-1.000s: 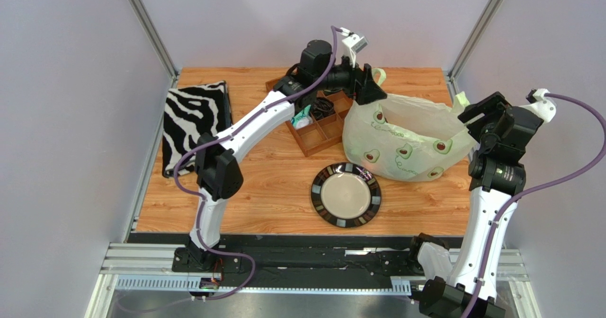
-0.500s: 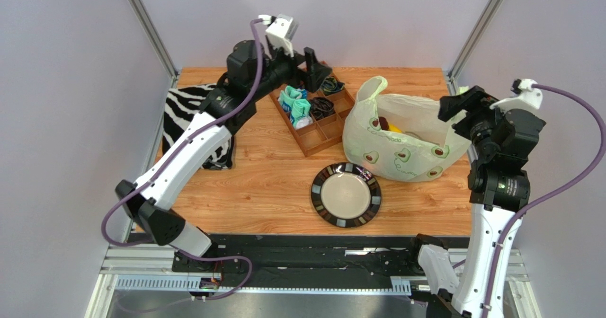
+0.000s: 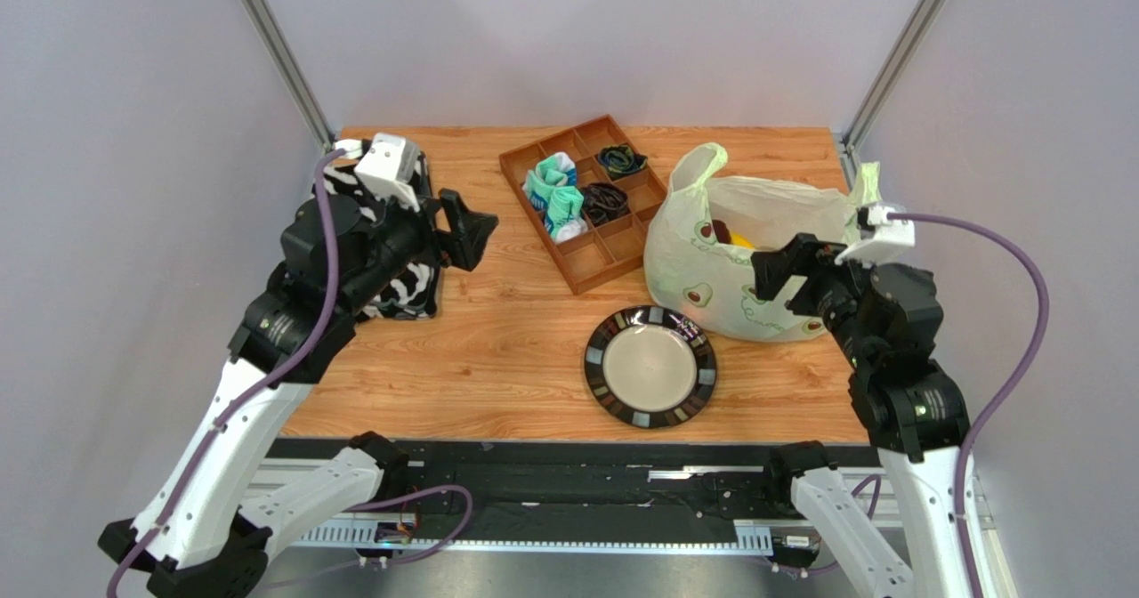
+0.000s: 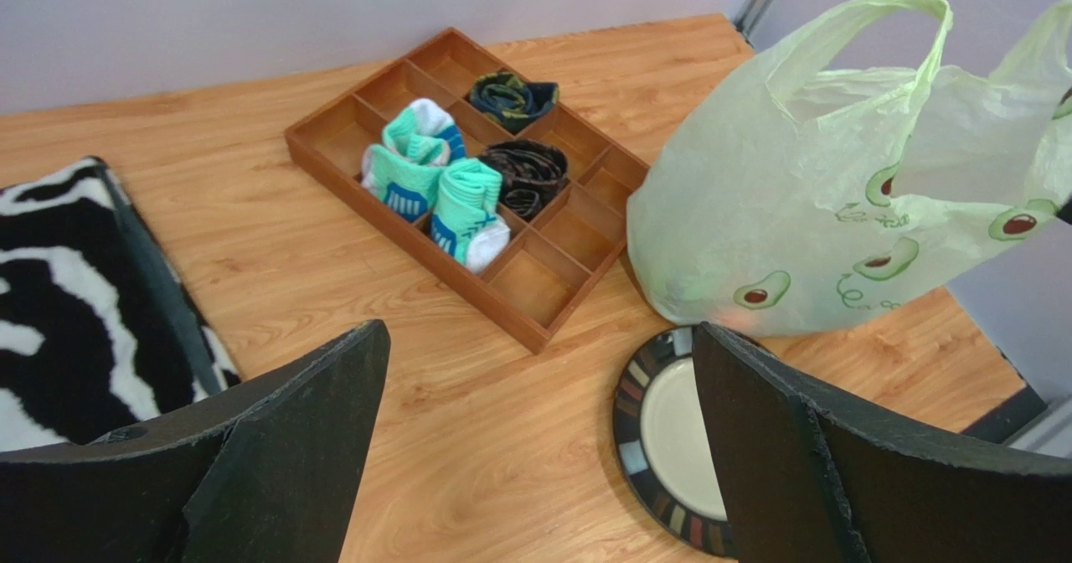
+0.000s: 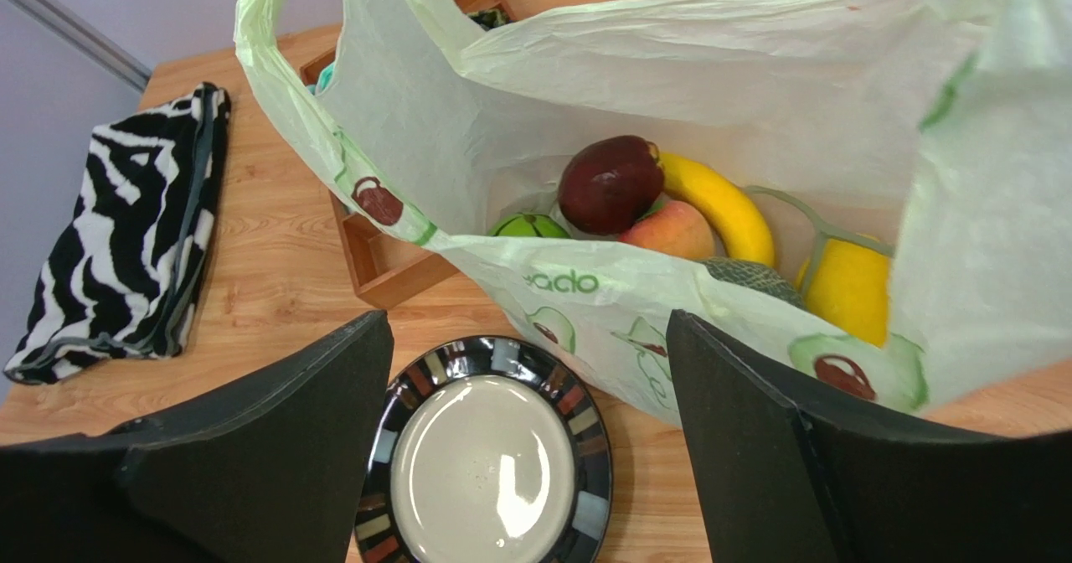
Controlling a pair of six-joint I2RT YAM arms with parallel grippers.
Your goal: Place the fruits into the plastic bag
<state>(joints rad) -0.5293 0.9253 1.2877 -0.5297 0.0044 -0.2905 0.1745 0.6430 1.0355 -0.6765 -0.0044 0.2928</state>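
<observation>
While the left gripper (image 3: 471, 231) well left of the bag (image 5: 705, 73) and the right gripper (image 3: 782, 275) beside it gaped empty, apple (image 5: 610, 184), banana (image 5: 717, 205) and peach (image 5: 677, 228) lay inside.

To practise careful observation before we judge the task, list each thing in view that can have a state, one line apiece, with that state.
plastic bag: standing open, fruit inside
apple, banana, peach: inside the bag
plate: empty
divided tray: some compartments hold rolled socks, others empty
zebra cloth: lying flat
left gripper: open, empty
right gripper: open, empty
</observation>
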